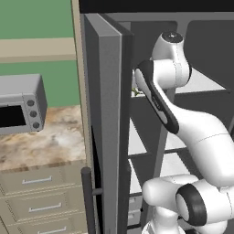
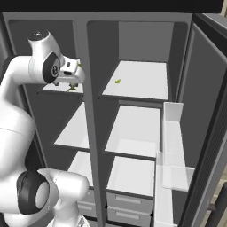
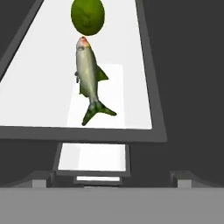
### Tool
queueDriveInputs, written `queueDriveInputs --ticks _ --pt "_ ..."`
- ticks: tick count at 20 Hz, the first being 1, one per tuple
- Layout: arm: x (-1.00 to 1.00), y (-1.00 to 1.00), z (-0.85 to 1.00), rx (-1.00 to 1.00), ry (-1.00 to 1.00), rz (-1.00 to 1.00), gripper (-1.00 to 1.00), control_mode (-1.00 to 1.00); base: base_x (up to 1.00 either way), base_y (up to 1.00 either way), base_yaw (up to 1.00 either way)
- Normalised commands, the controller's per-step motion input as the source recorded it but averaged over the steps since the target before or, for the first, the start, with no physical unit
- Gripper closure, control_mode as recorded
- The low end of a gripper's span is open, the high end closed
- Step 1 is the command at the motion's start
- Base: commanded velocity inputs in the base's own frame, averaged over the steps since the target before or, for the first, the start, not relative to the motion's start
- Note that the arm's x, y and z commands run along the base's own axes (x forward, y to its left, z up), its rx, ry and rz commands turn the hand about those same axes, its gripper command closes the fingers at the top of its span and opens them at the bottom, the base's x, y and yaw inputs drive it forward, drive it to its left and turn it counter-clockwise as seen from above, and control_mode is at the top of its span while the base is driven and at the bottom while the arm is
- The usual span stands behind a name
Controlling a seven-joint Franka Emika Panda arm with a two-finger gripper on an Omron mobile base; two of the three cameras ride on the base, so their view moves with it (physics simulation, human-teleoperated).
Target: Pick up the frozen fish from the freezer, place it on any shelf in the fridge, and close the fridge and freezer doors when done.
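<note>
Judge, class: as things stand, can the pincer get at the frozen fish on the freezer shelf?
Probably yes. The pincer hangs open just above the frozen fish, which lies flat on a white freezer shelf with nothing over it. The round green fruit sits at its head, close enough to be bumped.

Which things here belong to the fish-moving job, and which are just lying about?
Job:
frozen fish on a freezer shelf
fridge, top shelf
both doors, open
gripper, open

Lying about:
round green fruit by the fish
small green item in fridge
toaster oven
</note>
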Motion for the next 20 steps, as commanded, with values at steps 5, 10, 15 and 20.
queueDriveInputs --ticks 5,10,15,20 --pt "0.51 0.24 -0.43 0.0 0.0 0.0 -1.0 -1.0 0.0 0.0 0.0" --pt "0.27 0.29 -0.36 0.0 -0.02 0.01 -1.0 -1.0 0.0 0.0 0.0" --pt "-0.03 0.37 -0.14 0.0 -0.12 0.01 -1.0 -1.0 0.0 0.0 0.0" --pt "0.26 0.09 0.0 0.0 -0.01 0.05 -1.0 -1.0 0.0 0.0 0.0"
